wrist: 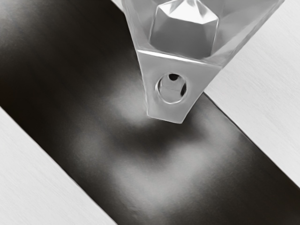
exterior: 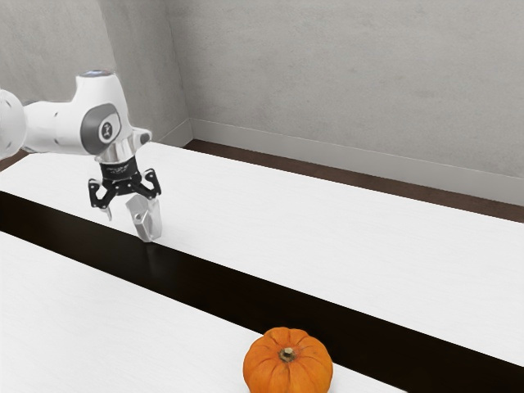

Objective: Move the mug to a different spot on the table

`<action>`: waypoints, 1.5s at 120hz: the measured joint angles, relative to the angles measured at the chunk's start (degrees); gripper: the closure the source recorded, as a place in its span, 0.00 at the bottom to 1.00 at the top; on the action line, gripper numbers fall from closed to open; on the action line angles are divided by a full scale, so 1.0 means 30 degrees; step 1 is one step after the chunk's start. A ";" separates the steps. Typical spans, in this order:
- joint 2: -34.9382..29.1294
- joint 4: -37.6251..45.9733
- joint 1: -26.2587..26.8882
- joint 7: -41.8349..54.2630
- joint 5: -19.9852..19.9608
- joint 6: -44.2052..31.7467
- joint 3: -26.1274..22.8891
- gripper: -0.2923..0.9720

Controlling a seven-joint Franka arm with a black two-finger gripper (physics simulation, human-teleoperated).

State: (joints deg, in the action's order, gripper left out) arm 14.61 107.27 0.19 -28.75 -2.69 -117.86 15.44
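1. The mug is in the part of the desk toward the exterior view's left. It sits at the far border of the dark stripe that runs across the white top. In the wrist view the mug is directly under the hand, and its handle reaches out over the stripe.
2. The gripper is around the mug with its fingers spread. The mug is close to one finger, and a gap shows on the side of the other, so I judge that nothing is pinched.
3. The mug looks a little tilted. I cannot say for sure if its base rests on the desk or is slightly above it.
4. What could go wrong: the mug is not centred, so if the fingers close now, one of them may touch first and push or tip the mug. The smooth, faceted wall may also slip, and the handle could turn the mug during a lift.
5. Open room: the white top toward the far edge and toward the exterior view's right is bare and wide. The pumpkin is well apart, near the near edge. The edge at the exterior view's left is the nearest one, so it is better not to move the mug that way.
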 joint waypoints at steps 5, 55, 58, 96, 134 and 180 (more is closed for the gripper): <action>0.0209 0.0214 -0.0090 0.0197 -0.0102 -0.0395 0.0020 0.23; 0.2737 -0.0189 -0.0412 0.2007 -0.0506 -0.2663 0.0038 0.24; 0.2908 -0.0382 -0.0429 0.2094 -0.0507 -0.2731 0.0038 0.24; 0.4343 -0.1773 -0.0732 0.2957 -0.0499 -0.3211 0.0038 0.38; 0.4556 -0.2047 -0.0736 0.3432 -0.0516 -0.3710 -0.0075 0.57; 0.4491 -0.2047 -0.0715 0.3516 -0.0598 -0.3915 -0.0075 0.67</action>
State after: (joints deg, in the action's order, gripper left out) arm 28.09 101.13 -1.95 -18.20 -4.48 -129.60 15.21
